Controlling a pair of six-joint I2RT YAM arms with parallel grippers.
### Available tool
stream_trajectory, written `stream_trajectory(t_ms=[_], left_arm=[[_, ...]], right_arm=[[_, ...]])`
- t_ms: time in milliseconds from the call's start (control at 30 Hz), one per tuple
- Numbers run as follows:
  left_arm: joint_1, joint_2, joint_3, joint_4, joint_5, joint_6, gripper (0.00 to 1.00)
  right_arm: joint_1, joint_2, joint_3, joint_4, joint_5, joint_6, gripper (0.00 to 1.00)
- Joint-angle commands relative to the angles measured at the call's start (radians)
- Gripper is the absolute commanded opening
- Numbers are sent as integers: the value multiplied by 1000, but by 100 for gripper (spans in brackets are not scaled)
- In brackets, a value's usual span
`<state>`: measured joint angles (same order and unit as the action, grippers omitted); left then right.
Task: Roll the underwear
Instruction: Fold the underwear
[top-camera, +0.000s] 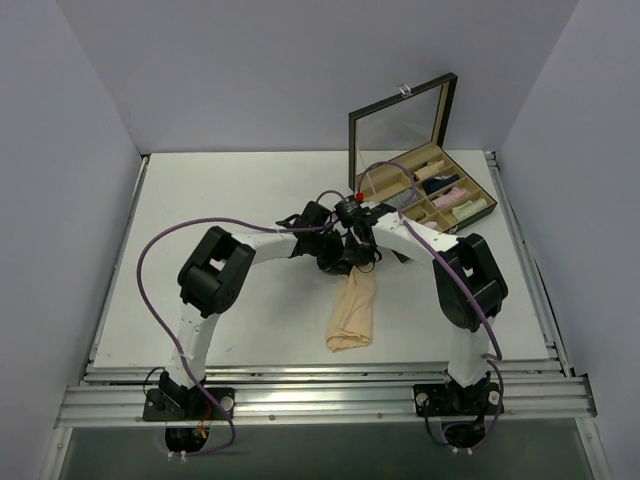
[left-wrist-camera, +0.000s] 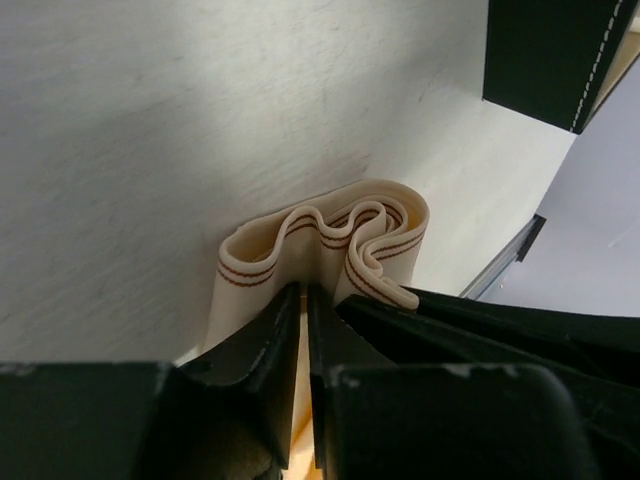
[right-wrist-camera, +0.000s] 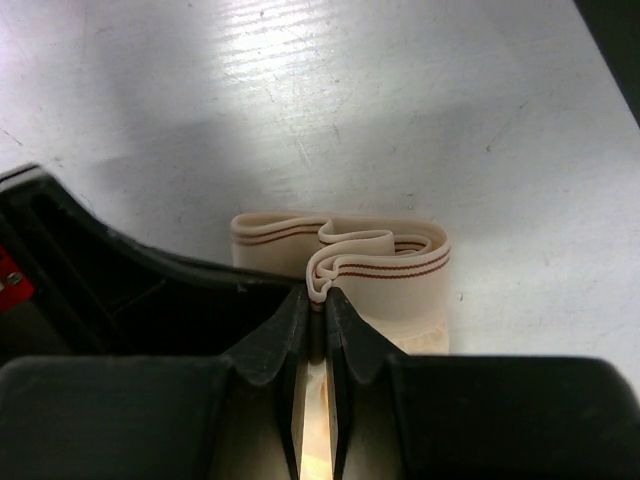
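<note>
Along the near side, the aluminium rails (top-camera: 320, 395) carry both arm bases. Just beyond them is the front edge of the white table (top-camera: 250, 180). The pale peach-beige underwear (top-camera: 352, 315) lies a little right of centre as a narrow strip. Its lower hem stops short of that front edge and its far end runs up under the two grippers.

The left gripper (top-camera: 330, 252) and right gripper (top-camera: 362, 250) meet there, almost touching. At the left wrist, the left gripper (left-wrist-camera: 305, 300) has its jaws drawn to a thin slit with peach cloth showing in it, clamped just under the brown-striped cream waistband (left-wrist-camera: 320, 245). The right gripper (right-wrist-camera: 318, 300) is clenched on a small upright fold of the same waistband (right-wrist-camera: 390, 255). I cannot tell whether the band rests on the table or hangs just above it.

The widest stretch of table lies left of the arms, out to the left wall. Further right, near the grippers, stands the dark compartmented box (top-camera: 480, 217), which holds cloth rolls (top-camera: 450, 200). Its clear lid (top-camera: 400, 125) is propped open near the back edge.
</note>
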<state>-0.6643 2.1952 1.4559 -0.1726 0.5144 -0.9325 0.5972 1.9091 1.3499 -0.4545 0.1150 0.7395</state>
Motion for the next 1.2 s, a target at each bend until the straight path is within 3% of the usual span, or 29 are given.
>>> stream_trajectory(t_ms=[0, 133, 333, 800, 1167], left_arm=[[2, -69, -25, -99, -60, 20, 19], [12, -118, -3, -206, -86, 26, 30], [15, -134, 12, -317, -123, 32, 35], [52, -213, 6, -436, -182, 41, 40], [109, -255, -70, -427, -143, 69, 39]], right_arm=[[21, -18, -15, 54, -44, 29, 6], [21, -44, -26, 63, -73, -3, 18], [19, -70, -43, 94, -104, -48, 26], [26, -53, -25, 89, -178, -65, 20], [35, -53, -28, 79, -167, -65, 13]])
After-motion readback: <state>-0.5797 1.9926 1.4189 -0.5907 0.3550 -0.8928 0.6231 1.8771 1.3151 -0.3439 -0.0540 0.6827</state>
